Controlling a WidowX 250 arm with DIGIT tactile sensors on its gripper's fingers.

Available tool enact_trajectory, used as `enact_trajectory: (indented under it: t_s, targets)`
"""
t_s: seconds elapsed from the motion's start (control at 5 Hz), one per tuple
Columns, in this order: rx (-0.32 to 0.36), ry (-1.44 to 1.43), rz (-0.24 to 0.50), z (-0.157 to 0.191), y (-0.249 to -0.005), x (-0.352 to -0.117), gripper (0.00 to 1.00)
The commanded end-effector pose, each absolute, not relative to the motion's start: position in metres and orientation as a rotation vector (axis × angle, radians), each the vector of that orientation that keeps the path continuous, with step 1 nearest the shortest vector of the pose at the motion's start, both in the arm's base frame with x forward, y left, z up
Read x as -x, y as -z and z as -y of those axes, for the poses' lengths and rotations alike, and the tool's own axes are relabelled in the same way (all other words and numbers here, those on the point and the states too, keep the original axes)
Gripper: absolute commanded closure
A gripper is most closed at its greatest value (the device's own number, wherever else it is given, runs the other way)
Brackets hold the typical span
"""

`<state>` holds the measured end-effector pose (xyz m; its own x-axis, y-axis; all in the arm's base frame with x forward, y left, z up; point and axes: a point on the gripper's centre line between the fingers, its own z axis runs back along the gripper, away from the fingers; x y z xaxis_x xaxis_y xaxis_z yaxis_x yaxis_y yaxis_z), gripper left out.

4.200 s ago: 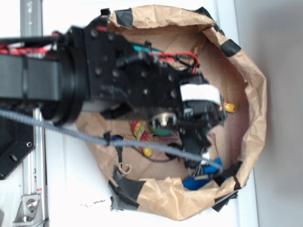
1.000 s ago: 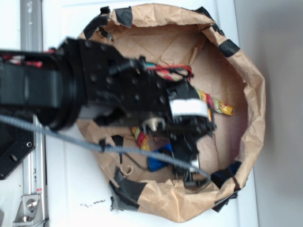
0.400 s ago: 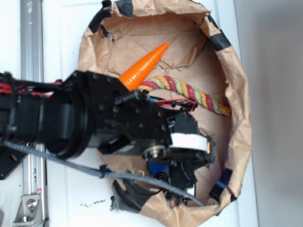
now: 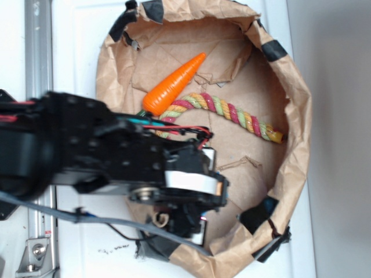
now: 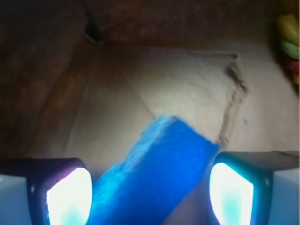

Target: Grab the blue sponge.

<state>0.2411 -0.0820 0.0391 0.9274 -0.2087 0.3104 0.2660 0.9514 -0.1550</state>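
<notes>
We saw the blue sponge [image 5: 154, 173] lying slantwise between the two fingers [image 5: 68, 197] of the pincer [image 5: 150, 194] in the wrist view. Its lower end ran out of the bottom edge of that picture and its upper end pointed up and to the right. The sponge reached from the left finger to the right one, and its upper right corner met the right finger; the picture was too blurred for us to tell whether the fingers pressed on it, so we could not tell whether the pincer held it. Under the sponge lay the brown paper floor with its creases.

In the exterior view the black arm [image 4: 87, 156] came in from the left and covered the lower left part of the paper bowl [image 4: 301, 116], which stood on the white surface [image 4: 75, 52]. The pincer [image 4: 194, 223] sat low in the bowl near its taped lower rim, and the sponge was hidden there behind the arm. An orange carrot [image 4: 173, 86] lay in the upper part of the bowl, with a coloured rope [image 4: 232, 113] just beside its thick end, curving off to the right.
</notes>
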Motion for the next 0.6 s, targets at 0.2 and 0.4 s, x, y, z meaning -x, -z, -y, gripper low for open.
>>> enact_trajectory:
  t_s: [0.2, 0.4]
  targets:
    - [0.247, 0.023, 0.177, 0.074, -0.039, -0.248, 0.0]
    - [0.288, 0.046, 0.165, 0.088, -0.031, -0.254, 0.0]
